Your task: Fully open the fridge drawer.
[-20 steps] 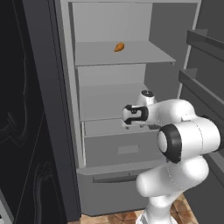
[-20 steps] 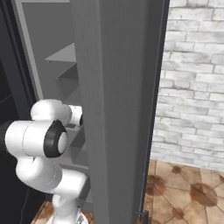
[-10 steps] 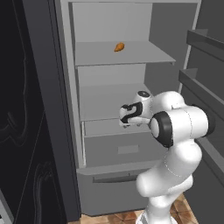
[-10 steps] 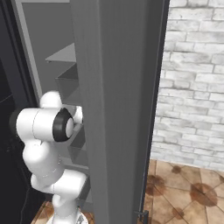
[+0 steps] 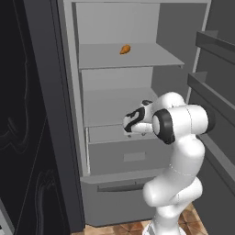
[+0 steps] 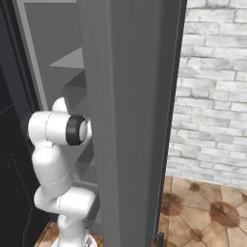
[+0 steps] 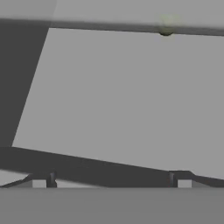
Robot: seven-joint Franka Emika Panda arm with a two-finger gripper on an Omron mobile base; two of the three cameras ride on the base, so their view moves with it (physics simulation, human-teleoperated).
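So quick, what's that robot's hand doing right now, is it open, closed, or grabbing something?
Gripper: open. In the hand view its two fingers stand wide apart, with nothing between them, aimed into the fridge drawer.

Flat, even rendered light, soft shadows, no glare; hand view slightly blurred.

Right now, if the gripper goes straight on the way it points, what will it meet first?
The gripper points into the fridge, just above the fridge drawer. In the hand view a flat pale grey surface lies ahead, probably an inner wall, with the fingertips apart. Depth is unclear, so this is a guess.
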